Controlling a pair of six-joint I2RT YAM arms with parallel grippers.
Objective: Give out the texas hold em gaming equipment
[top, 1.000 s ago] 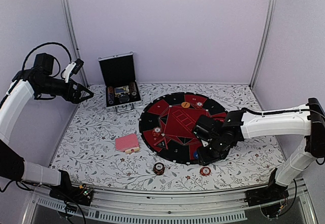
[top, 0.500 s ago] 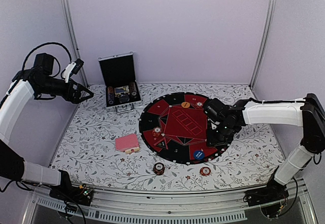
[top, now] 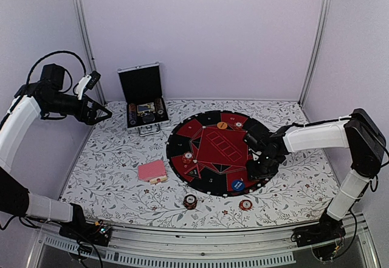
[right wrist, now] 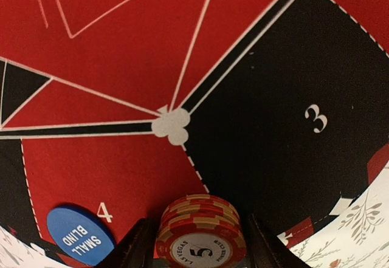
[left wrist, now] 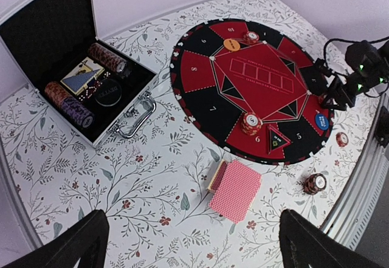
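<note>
A stack of orange-red chips (right wrist: 200,228), its top marked 5, was being released from between the fingers (right wrist: 137,247) of the right gripper (top: 261,168). The gripper was held low over the round black-and-red mat (top: 182,137) at about 4 o'clock in the top view, near the white numerals 3 and 4. A blue disc (right wrist: 81,242) lettered SMALL BLIND was seen lying on the mat just beside the stack, at 5 o'clock. A second chip stack (top: 188,156) was set on the mat at 9 o'clock and a third (left wrist: 251,37) near 12 o'clock, beside an orange disc (top: 222,124). Off the mat, on the flowered table (top: 292,186), a dark red chip stack (top: 190,202) was placed at 7 o'clock and an orange-red chip (top: 245,205) at 5 o'clock. The pink-red-backed deck (top: 152,171) was laid at 8 o'clock, apart from the mat's rim. The opened case (top: 144,101) was stood at 11 o'clock. The left gripper (top: 100,113) was held high above the table's left side, its fingers (left wrist: 67,243) spread wide apart.
</note>
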